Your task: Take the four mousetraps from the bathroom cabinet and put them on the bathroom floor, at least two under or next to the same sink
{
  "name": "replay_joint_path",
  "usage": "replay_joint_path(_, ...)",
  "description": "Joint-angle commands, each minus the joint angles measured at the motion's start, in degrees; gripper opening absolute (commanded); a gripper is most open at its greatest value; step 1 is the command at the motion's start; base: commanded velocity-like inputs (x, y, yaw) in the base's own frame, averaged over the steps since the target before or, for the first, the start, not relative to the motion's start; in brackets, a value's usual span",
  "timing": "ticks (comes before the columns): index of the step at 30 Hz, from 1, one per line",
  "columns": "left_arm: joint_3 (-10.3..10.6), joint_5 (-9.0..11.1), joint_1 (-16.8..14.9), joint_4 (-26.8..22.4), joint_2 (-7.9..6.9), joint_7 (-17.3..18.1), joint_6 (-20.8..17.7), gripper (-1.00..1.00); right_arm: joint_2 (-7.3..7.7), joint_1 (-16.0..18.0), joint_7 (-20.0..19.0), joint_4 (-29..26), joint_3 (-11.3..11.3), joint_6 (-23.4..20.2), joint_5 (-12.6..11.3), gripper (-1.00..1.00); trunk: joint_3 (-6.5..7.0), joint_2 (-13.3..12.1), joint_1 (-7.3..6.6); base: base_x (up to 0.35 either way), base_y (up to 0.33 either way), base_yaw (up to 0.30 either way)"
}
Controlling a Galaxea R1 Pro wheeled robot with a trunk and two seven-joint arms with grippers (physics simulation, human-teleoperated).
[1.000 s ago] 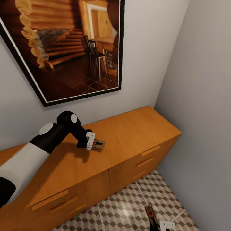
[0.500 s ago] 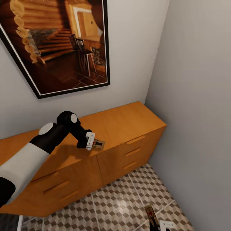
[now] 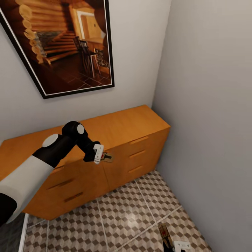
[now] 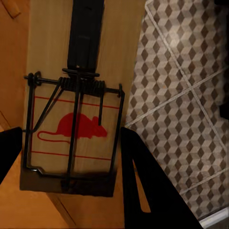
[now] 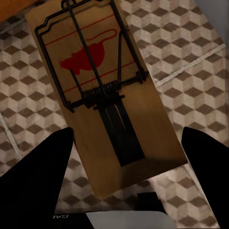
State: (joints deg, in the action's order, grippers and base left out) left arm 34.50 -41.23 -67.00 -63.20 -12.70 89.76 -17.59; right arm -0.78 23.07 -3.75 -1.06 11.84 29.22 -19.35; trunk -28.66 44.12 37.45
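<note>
A mousetrap (image 3: 108, 157), a small wooden board with a wire spring, hangs in the air in front of the cabinet's (image 3: 126, 127) drawer fronts, with my left gripper (image 3: 105, 157) shut on it. In the left wrist view this mousetrap (image 4: 76, 129) shows a red mouse print and sits between the dark fingers (image 4: 138, 167). At the picture's lower edge, my right gripper (image 3: 171, 245) is shut on a second mousetrap (image 3: 163, 232) above the bathroom floor (image 3: 140, 210). The right wrist view shows that mousetrap (image 5: 105, 90) over the cube-patterned tiles (image 5: 200, 62).
The long orange-brown chest stands against the back wall under a framed picture (image 3: 59, 45). A grey side wall (image 3: 210, 122) closes the room on the right. Tiled floor lies open in front of the drawers.
The whole view has shifted: the camera has drawn back and turned, so the cabinet looks farther and more floor shows. The left-held mousetrap is no longer over the cabinet top. Both grips are unchanged.
</note>
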Motion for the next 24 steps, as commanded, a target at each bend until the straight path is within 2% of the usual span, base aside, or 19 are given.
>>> replay_joint_path(1, 0.13, -0.20, -0.06, -0.08, -0.04, 0.24, -0.33, -1.00, -0.01, 0.05, -0.38, 0.10, 0.20, 0.23, -0.61, -1.00, -0.06, 0.06, -0.02, -0.322, -0.077, 0.000)
replay_joint_path(24, 0.13, -0.17, 0.11, 0.74, -0.04, 0.24, -0.25, -1.00, -0.01, 0.05, -0.38, 0.10, 0.20, 0.23, -0.61, -1.00, -0.06, 0.06, -0.02, -0.324, -0.064, 0.000)
